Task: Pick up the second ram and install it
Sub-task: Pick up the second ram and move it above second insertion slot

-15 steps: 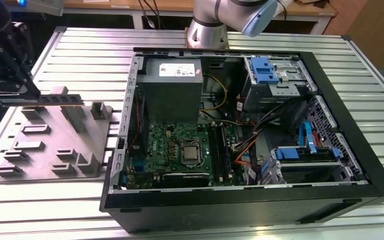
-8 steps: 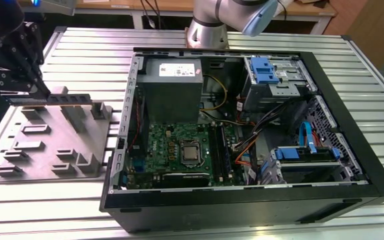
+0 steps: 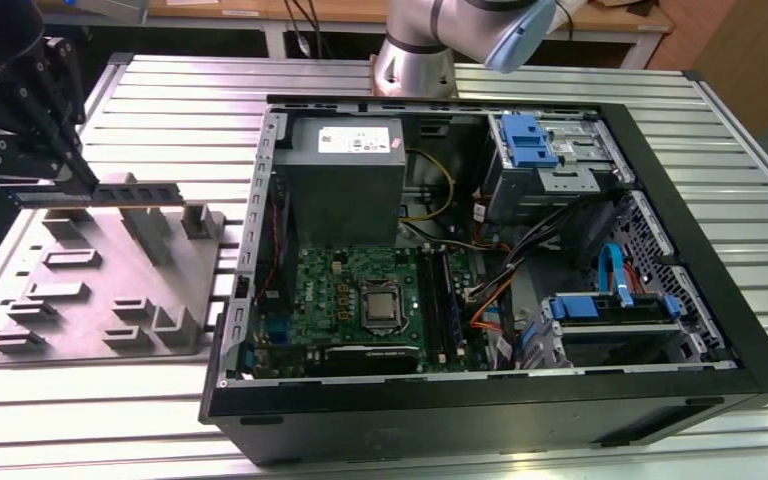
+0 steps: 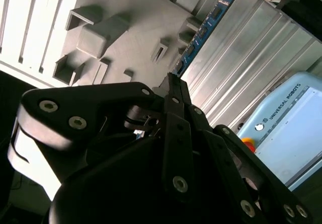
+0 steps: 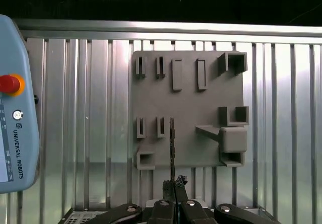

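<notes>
The gripper (image 3: 91, 190) is seen clamped near the middle of the ram (image 3: 144, 192), its fingers closed together on the stick. In the first wrist view the ram (image 5: 172, 143) is seen edge-on as a thin dark line running straight out from the gripper (image 5: 173, 184). In the second wrist view its blue face with a row of black chips (image 4: 204, 30) is shown reaching forward from the fingertips (image 4: 173, 80).

The ram is held on edge, level, over the tray (image 3: 91, 285). Whether it touches the tray cannot be told. In the first wrist view the tray (image 5: 191, 108) (image 4: 131, 27) is seen just under and ahead of the gripper, with its posts and pockets to either side of the stick.

The tray is laid on the slatted table (image 5: 75, 108). A pendant (image 5: 15, 108) is seen lying on the table to one side of the gripper. The open case (image 3: 491, 400) with its motherboard (image 3: 344, 290) is set well away from the gripper, past the tray.
</notes>
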Robot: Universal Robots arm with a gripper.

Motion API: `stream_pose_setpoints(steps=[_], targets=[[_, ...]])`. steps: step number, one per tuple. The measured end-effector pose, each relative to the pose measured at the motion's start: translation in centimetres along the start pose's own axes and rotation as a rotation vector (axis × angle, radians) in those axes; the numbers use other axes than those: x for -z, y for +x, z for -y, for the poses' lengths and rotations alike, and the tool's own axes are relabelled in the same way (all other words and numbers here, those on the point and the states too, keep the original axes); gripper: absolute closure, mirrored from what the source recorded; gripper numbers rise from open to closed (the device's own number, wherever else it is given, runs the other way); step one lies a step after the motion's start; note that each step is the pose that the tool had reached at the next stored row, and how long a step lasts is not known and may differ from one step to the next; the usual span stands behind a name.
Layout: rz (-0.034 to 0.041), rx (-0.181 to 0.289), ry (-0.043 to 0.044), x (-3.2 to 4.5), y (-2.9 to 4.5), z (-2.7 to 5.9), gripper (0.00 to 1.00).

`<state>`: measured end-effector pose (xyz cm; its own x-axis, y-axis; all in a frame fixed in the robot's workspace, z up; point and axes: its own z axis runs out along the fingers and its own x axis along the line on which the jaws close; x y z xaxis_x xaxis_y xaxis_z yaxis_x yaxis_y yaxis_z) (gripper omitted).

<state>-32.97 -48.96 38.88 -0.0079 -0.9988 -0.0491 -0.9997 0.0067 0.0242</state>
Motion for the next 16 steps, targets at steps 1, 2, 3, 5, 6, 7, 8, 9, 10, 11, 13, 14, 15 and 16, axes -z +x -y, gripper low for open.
stream_pose_setpoints(steps=[1,2,3,5,6,7,8,9,10,11,13,14,15,16], targets=[[-0.0001,0.0,-0.0001,0.01,0.0,0.06,0.92],[-0.0002,0.0,-0.0002,0.02,0.0,0.21,0.92],[-0.0001,0.0,-0.0002,0.03,-0.01,0.42,0.92],[-0.0001,0.0,-0.0002,0.03,-0.01,0.96,0.92],[0.0,0.0,-0.0001,0.04,-0.01,1.29,0.92],[0.0,0.0,0.0,0.04,-0.02,1.69,0.92],[0.0,0.0,-0.0001,0.05,-0.02,2.11,0.92],[-0.0001,0.0,-0.0002,0.07,-0.02,2.54,0.92],[-0.0001,0.0,-0.0002,0.08,-0.02,2.94,0.92],[-0.0001,0.0,-0.0002,0.08,-0.02,3.34,0.92],[0.0,0.0,-0.0001,0.09,-0.03,4.2,0.92],[0.0,0.0,-0.0002,0.1,-0.04,4.63,0.92],[-0.0001,0.0,-0.0003,0.12,-0.04,5.09,0.92],[-0.0001,0.0,-0.0003,0.13,-0.04,5.52,0.92]])
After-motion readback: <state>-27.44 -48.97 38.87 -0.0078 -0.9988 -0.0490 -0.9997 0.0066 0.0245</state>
